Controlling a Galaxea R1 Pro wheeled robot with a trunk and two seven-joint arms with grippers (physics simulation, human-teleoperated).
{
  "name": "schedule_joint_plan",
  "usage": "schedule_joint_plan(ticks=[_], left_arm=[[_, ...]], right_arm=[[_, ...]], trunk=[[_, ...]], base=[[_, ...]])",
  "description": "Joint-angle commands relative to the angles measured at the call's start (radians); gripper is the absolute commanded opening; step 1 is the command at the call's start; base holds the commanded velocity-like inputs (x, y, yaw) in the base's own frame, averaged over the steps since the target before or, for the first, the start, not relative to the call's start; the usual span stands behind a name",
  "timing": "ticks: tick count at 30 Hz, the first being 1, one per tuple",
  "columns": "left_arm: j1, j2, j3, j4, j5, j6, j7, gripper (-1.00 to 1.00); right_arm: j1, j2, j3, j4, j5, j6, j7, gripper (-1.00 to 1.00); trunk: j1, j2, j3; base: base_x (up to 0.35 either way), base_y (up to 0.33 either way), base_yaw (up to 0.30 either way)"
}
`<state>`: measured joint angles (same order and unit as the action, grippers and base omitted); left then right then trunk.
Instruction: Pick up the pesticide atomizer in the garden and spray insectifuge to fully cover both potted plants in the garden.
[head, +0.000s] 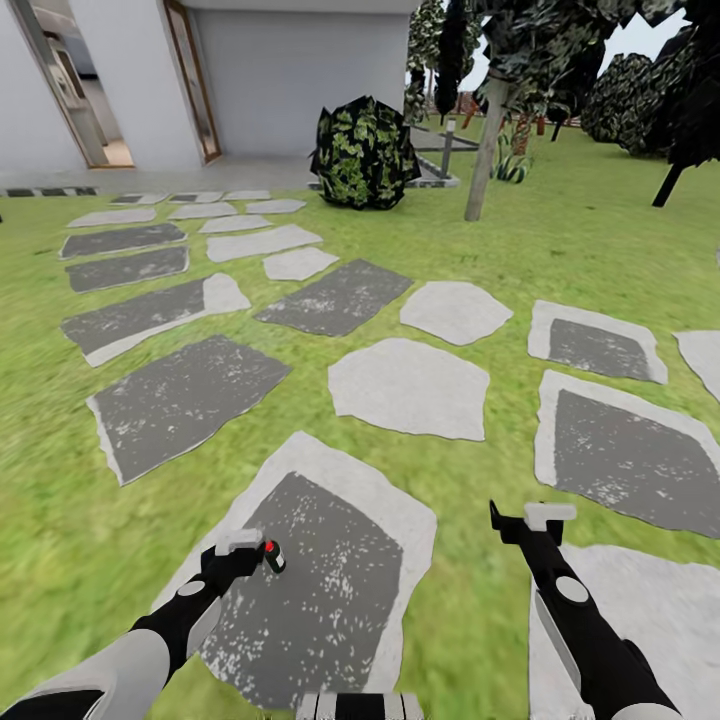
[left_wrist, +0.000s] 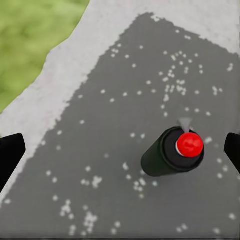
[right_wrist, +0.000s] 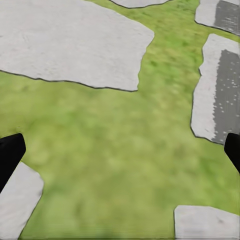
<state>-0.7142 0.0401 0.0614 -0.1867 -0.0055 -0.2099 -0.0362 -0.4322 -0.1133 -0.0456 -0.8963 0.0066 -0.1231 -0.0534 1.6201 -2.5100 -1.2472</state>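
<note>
Spray bottle (left_wrist: 172, 152) stands upright on a dark stepping stone (head: 320, 590), at about 3 o'clock of the left gripper (head: 243, 556), whose fingers are spread wide and empty. I'd shift that gripper sideways to centre the bottle's body between the fingers before closing, gripping below the red cap; the right gripper (head: 520, 520) hangs released over grass (right_wrist: 125, 150).

In your right wrist camera you look down on the lawn (right_wrist: 115, 150), a blurred green grass that takes the middle of the picture. Around it lie several stepping stones. A large pale grey stone (right_wrist: 65, 42) has a dark edge line where it meets the grass. Another stone (right_wrist: 217, 95) is pale at its rim and dark grey with small white specks inside. Two more pale stones show partly, one (right_wrist: 17, 205) beside the one fingertip and one (right_wrist: 205, 222) near the other. The two black fingertips (right_wrist: 9, 155) of your right claw (right_wrist: 120, 155) stand wide apart, with only grass between them.
</note>
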Motion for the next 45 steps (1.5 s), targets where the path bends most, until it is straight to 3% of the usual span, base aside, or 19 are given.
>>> schedule_joint_plan(ticks=[1, 23, 31, 37, 45], left_arm=[[-0.001, 0.0, 0.006, 0.001, -0.001, -0.003, -0.004, 1.0], [0.002, -0.002, 0.007, 0.002, -0.002, -0.011, -0.004, 1.0], [0.044, -0.003, 0.008, 0.003, -0.001, -0.143, 0.003, 1.0], [0.054, -0.003, 0.01, 0.003, 0.0, -0.163, 0.007, 1.0], [0.058, -0.002, 0.017, 0.003, 0.007, -0.179, 0.01, 1.0]], right_arm=[[0.0, 0.0, 0.001, 0.0, 0.001, -0.003, -0.003, 1.0], [0.0, 0.001, 0.001, 0.001, 0.001, -0.003, -0.003, 1.0], [0.0, 0.001, 0.002, 0.002, 0.001, -0.003, -0.003, 1.0], [0.0, 0.001, 0.001, 0.002, 0.001, -0.003, -0.003, 1.0], [0.0, 0.001, 0.001, 0.003, 0.001, -0.003, -0.003, 1.0]], trunk=[[0.0, -0.001, -0.005], [0.009, -0.005, -0.078], [0.012, -0.007, -0.109], [0.015, -0.008, -0.133], [0.015, -0.008, -0.133]], base=[[0.0, 0.0, 0.0], [0.0, 0.0, 0.0], [0.0, 0.0, 0.0], [0.0, 0.0, 0.0], [0.0, -0.014, 0.0]])
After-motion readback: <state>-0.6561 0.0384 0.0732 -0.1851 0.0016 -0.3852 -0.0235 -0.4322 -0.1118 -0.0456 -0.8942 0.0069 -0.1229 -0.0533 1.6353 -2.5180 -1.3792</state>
